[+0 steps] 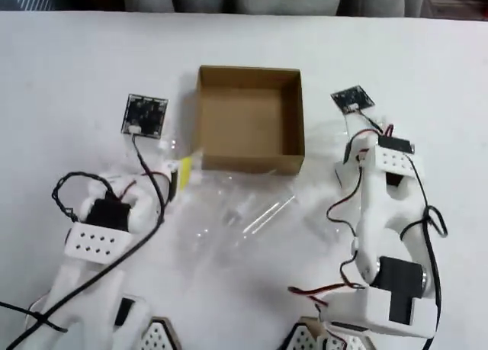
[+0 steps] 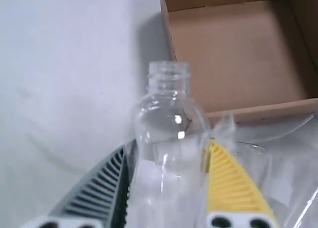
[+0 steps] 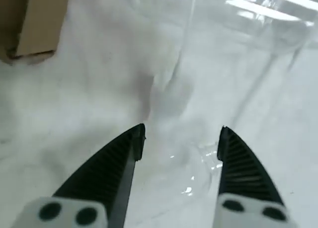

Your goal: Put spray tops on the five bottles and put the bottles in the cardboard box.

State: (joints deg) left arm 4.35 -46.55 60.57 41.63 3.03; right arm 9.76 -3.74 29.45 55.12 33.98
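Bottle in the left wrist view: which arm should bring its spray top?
Right, probably. The left end effector is shut on the uncapped bottle beside the cardboard box; the right end effector is open and free over clear plastic.

Left gripper [image 2: 166,148] showing grey and yellow ribbed fingers [image 2: 226,183] around clear bottle [image 2: 168,109], brown cardboard box [image 2: 233,54] beyond, right gripper [image 3: 182,130] showing black ribbing

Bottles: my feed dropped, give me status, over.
Left hand shut on uncapped clear bottle, beside cardboard box. Right hand open, low over clear plastic clutter. Clutter spread in front of box.
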